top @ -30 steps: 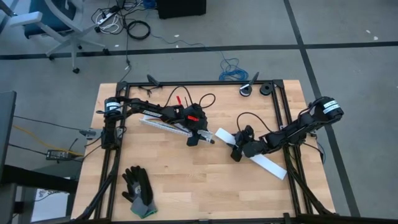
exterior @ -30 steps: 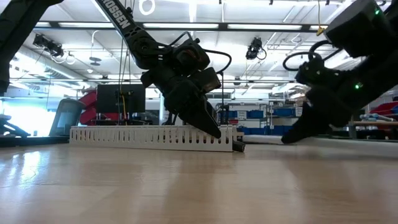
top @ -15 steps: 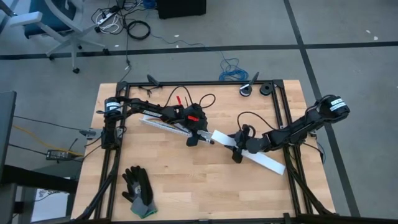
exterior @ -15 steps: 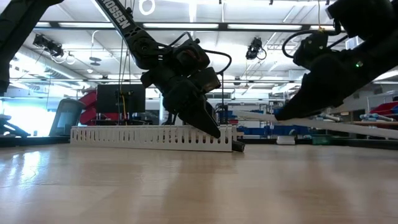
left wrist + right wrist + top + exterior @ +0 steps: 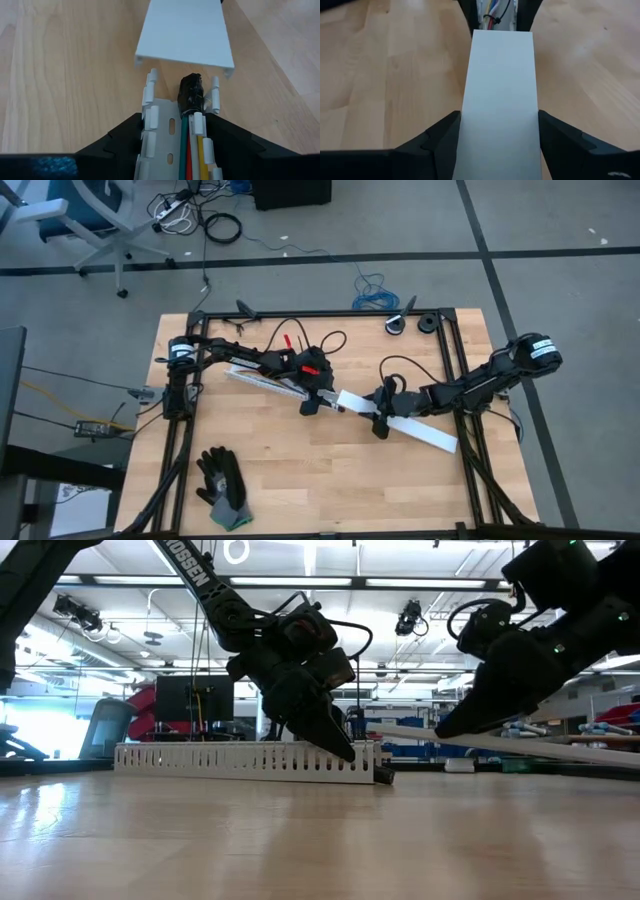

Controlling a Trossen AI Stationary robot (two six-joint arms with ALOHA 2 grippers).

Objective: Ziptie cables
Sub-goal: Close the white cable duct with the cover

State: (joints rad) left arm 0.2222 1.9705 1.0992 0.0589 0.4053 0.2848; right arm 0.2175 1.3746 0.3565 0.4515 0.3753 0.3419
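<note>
While each pincer (image 5: 172,145) (image 5: 497,145) clamps a white strip (image 5: 500,100), cables (image 5: 192,150) seem half-hidden.

Cables (image 5: 191,150) lie in a slotted duct (image 5: 262,379) mid-table (image 5: 330,480), held by the left hand (image 5: 315,402). The right hand (image 5: 380,420) holds a flat cover (image 5: 425,435) end to end with it. A glove (image 5: 223,485) lies near the front-left corner.
</note>
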